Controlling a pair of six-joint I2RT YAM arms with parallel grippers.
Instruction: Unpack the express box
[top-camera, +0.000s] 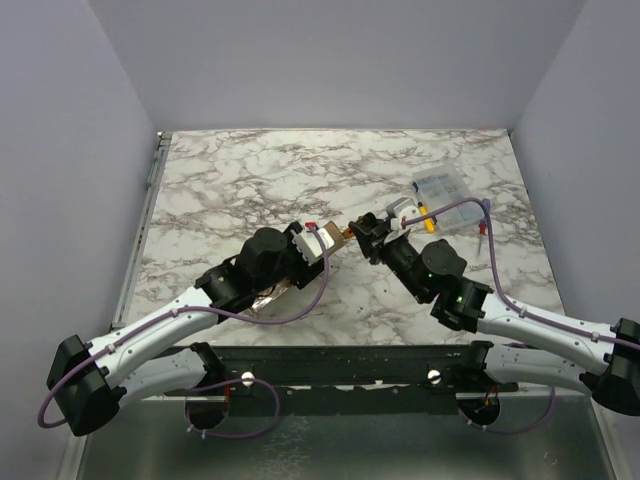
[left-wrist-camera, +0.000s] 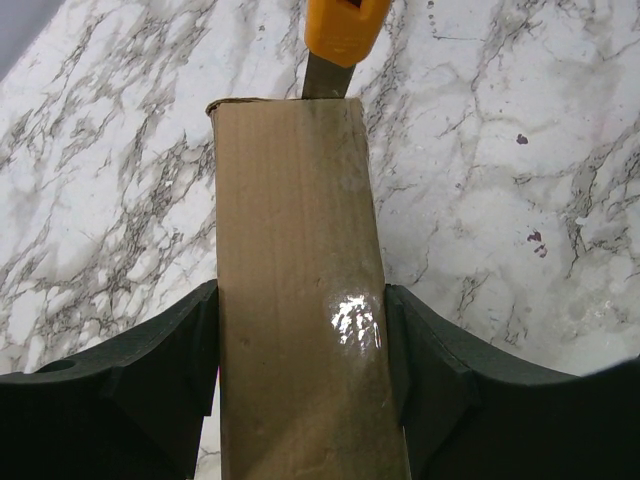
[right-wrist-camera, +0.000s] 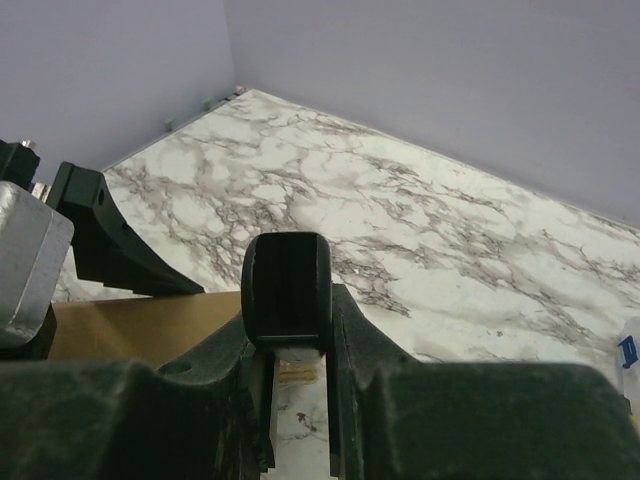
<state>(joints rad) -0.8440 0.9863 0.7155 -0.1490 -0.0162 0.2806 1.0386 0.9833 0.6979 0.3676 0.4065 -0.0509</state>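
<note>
The left gripper (left-wrist-camera: 300, 340) is clamped on the brown cardboard box (left-wrist-camera: 295, 230), held near the middle of the marble table (top-camera: 250, 180). At the box's 12 o'clock edge, an orange cutter (left-wrist-camera: 343, 30) touches it, gripped tight by the right gripper (right-wrist-camera: 297, 340).

A white, grey-veined marble table (top-camera: 250, 180) sits enclosed by plain lilac walls (top-camera: 330, 60) under even light.

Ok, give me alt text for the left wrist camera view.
A brown cardboard box is clamped in the left gripper, with black fingers on either side, above a marble table. At the box's far end, an orange cutter has its metal blade at the cardboard edge.
</note>
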